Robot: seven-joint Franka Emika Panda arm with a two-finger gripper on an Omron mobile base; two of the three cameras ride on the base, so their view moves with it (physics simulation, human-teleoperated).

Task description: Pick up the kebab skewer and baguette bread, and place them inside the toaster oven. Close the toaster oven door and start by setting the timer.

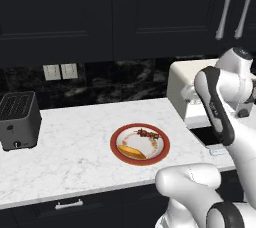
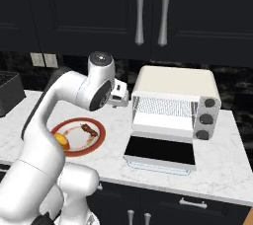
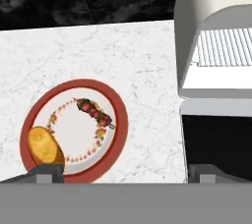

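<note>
Our end effector (image 3: 123, 171) hangs spread and empty above the desk (image 3: 98, 46). The kebab skewer (image 3: 94, 111) and baguette bread (image 3: 44, 147) lie on the plate (image 3: 118, 120), beside the toaster oven (image 2: 175, 83), whose toaster oven door (image 2: 160, 151) lies open. We judge the thin skewer could slip or skid.

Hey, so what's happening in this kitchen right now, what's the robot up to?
The robot arm is hovering over the marble counter with its gripper open and empty, between a red-rimmed plate and the toaster oven. The kebab skewer and the baguette bread both lie on the plate, apart from each other, untouched. The toaster oven door is folded down flat, so the oven stands open with nothing loaded yet. A dark slot toaster sits off to the left.
</note>
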